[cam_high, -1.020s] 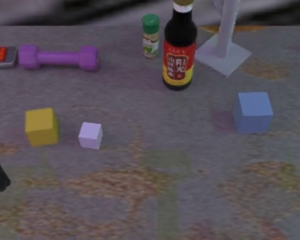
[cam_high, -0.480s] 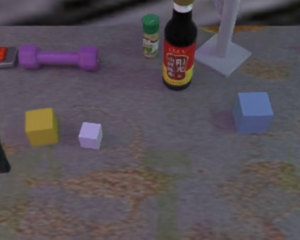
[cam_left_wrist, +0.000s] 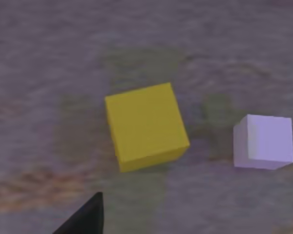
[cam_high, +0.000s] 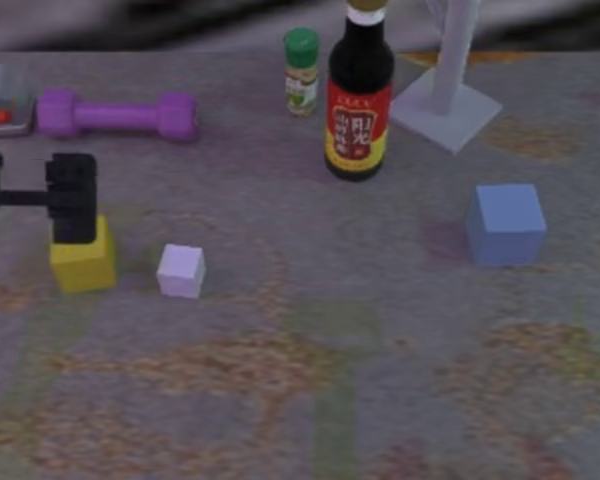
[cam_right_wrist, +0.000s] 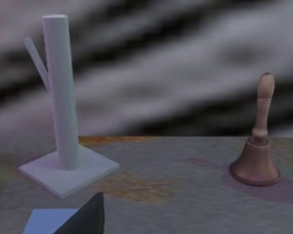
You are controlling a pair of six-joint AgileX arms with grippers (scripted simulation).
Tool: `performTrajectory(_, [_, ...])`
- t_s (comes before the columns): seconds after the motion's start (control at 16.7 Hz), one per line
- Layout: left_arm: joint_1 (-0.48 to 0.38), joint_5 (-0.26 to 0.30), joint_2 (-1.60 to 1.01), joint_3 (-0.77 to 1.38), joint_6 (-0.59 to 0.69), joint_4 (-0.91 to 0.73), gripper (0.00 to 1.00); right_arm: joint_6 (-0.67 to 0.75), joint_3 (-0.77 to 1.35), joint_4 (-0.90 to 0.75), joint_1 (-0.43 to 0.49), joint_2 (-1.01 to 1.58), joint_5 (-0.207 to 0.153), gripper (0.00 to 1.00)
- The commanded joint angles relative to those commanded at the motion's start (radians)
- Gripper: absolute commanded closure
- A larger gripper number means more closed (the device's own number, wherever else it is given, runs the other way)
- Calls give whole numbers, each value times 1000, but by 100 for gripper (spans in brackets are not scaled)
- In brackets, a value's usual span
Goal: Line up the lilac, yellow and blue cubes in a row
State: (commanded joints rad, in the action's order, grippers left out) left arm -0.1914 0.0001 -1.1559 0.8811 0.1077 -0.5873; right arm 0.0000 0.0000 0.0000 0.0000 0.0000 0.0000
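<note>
Top view: the left gripper (cam_high: 72, 200) hangs over the far edge of the larger matte yellow cube (cam_high: 83, 260) at the left side of the table, its dark arm reaching in from the left edge. Whether its fingers are spread or closed cannot be told; the left wrist view shows just one dark fingertip (cam_left_wrist: 85, 218) apart from the cube, and nothing is held.

The yellow cube (cam_left_wrist: 146, 126) sits flat on the mottled grey-purple table (cam_high: 320, 380), turned slightly so its edges are not square to the table's sides. Just beside it to the right, with a narrow gap, rests the small pale lilac cube (cam_high: 181, 271), also flat and slightly turned. The largest, soft blue cube (cam_high: 506, 223) lies well apart at the right side of the table, a little farther back than the other two. Being cubes, none has a long axis.

Along the far side lie a purple dumbbell (cam_high: 117, 113), lengthwise left to right, a small green-capped spice jar (cam_high: 301, 71), an upright dark sauce bottle with a red and yellow label (cam_high: 359, 95), and a white post on a square base (cam_high: 446, 100).

The right wrist view shows the white post, a brown hand bell (cam_right_wrist: 256, 146), and a corner of the blue cube; the right arm is outside the top view.
</note>
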Motion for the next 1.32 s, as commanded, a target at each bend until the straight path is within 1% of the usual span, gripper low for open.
performTrajectory(0.36, [-97, 0, -568, 434, 53, -299, 0, 0, 0, 0, 0, 0, 0, 0])
performTrajectory(0.54, [-133, 1, -791, 611, 75, -405, 0, 0, 0, 0, 0, 0, 0, 0])
performTrajectory(0.66, [-152, 2, -895, 701, 86, -457, 0, 0, 0, 0, 0, 0, 0, 0])
performTrajectory(0.9, [-169, 2, -994, 792, 97, -506, 0, 0, 0, 0, 0, 0, 0, 0])
performTrajectory(1.32, [-165, 3, -1000, 779, 95, -488, 0, 0, 0, 0, 0, 0, 0, 0])
